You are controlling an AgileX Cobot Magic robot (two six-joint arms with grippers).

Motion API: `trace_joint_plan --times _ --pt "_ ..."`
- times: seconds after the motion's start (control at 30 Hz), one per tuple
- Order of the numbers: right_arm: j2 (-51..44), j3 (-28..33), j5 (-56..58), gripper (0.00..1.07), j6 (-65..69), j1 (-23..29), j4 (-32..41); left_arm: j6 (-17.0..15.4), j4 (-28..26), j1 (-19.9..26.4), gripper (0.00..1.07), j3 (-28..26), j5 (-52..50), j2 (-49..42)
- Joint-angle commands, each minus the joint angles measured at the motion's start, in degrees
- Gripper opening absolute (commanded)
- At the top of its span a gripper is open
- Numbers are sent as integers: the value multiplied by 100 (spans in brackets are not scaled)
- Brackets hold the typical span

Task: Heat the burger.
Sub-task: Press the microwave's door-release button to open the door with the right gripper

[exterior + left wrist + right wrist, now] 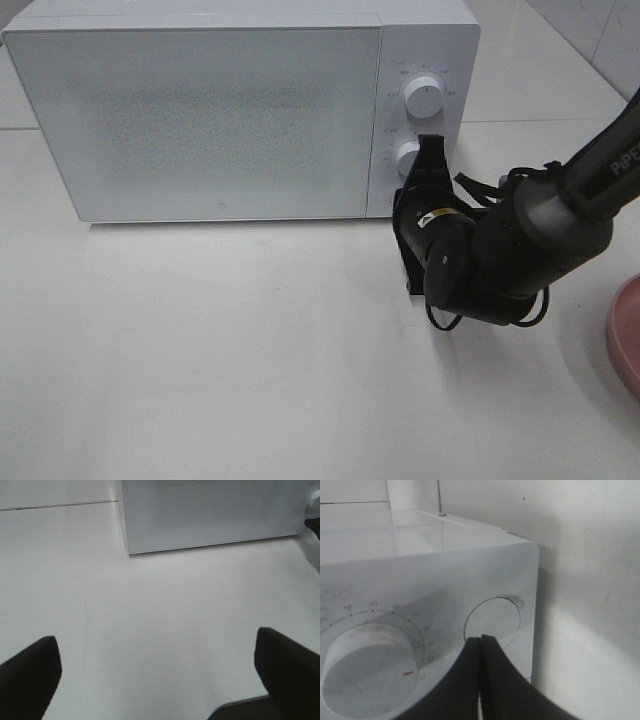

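Observation:
The burger is out of view. The white microwave [200,120] stands at the back with its door closed, and its door hides the inside. My right gripper [432,148] is shut with nothing in it, and its tips are at the lower knob [407,156] of the control panel. In the right wrist view the closed fingers [470,680] meet just below a round knob [492,620], beside a larger dial with a red mark [367,672]. My left gripper [160,675] is open and empty, held back high near the table's front edge, out of the head view.
The upper knob [422,96] sits above the lower one. A pink plate [625,335] shows at the right edge of the table. The right arm [520,240] reaches in from the right. A plain white surface is behind the microwave.

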Motion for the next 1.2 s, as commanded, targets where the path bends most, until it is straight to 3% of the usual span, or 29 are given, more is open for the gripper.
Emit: trace_joint_plan --times 0.03,0.97,1.2 --pt "183 -166 132 0 46 -17 -57 -11 -29 -29 98 17 -86 -103" --pt "504 -607 -115 0 80 -155 -11 -11 -29 -29 98 17 -86 -103" --pt "642 -785 -796 0 264 -155 -23 -11 -29 -29 98 17 -86 -103"
